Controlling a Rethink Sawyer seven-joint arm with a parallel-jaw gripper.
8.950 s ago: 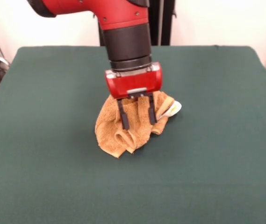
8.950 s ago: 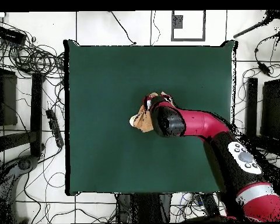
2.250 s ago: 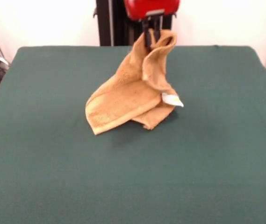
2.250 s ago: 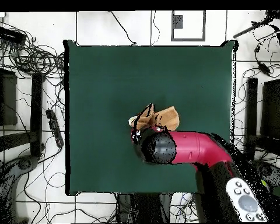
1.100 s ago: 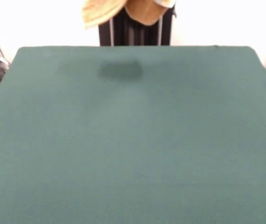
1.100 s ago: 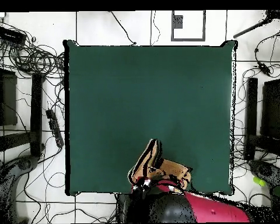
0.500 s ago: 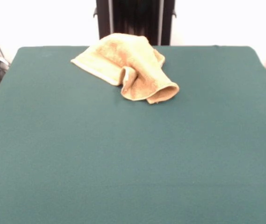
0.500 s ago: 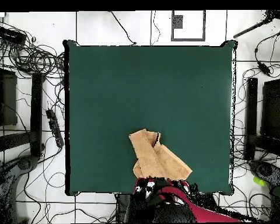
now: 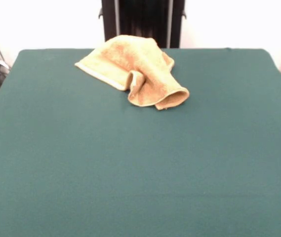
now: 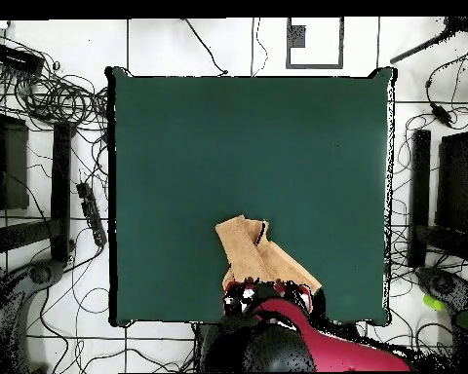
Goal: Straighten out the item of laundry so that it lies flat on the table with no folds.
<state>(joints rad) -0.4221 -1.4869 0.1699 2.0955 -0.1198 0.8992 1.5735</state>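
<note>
Towel (image 9: pixel 133 69) lies bunched near counter's (image 9: pixel 140 163) pedestal edge, one end rolled over; hand is empty, whether open or closed cannot be told.

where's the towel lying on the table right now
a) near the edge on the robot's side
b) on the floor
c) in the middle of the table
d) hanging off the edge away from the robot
a: the towel lies crumpled on the table close to its far edge in the front view, where the pedestal stands.
</note>
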